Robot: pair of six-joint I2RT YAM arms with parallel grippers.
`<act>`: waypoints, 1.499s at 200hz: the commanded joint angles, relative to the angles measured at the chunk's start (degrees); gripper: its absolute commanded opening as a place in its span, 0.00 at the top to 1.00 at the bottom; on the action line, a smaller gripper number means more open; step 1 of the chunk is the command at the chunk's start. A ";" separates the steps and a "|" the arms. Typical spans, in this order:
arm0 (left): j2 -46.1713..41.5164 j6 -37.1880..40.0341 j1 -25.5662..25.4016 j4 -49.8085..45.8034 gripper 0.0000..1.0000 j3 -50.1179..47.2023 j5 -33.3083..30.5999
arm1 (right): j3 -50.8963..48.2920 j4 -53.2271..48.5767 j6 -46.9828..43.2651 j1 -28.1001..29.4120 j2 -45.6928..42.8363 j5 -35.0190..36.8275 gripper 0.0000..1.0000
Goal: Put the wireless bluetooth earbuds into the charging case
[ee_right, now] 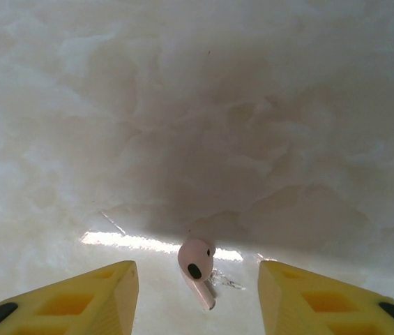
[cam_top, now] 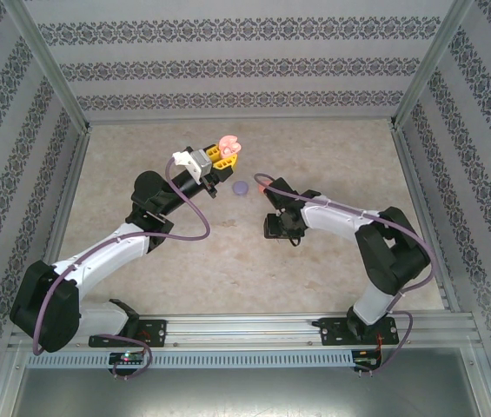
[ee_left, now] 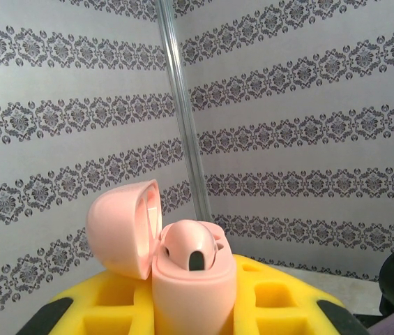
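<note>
Pink earbud [ee_right: 197, 268] lies on the bench [ee_right: 183, 105] between the fingers of the spread right claw [ee_right: 197, 289], touching neither; centre on its bulb before closing. Left claw [ee_left: 193, 310] pinches the open pink charging case [ee_left: 186, 286], with one seated bud [ee_left: 188, 246] inside.

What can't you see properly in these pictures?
Pink case: left wrist view, bottom cut off by the lower edge.
Earbud inside it: left wrist view, stem hidden by the case wall.
Purple thing: top view, too small to tell what it is.
</note>
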 commanded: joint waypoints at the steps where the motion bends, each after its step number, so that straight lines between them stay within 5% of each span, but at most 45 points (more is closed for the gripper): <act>1: -0.76 1.33 -0.39 1.86 1.00 -0.76 0.77 | 2.09 0.29 -1.10 0.18 2.31 -1.02 0.54; 300: 0.45 0.80 -0.36 3.18 1.00 -0.25 0.69 | 5.29 -2.86 -2.46 4.49 7.25 3.93 0.78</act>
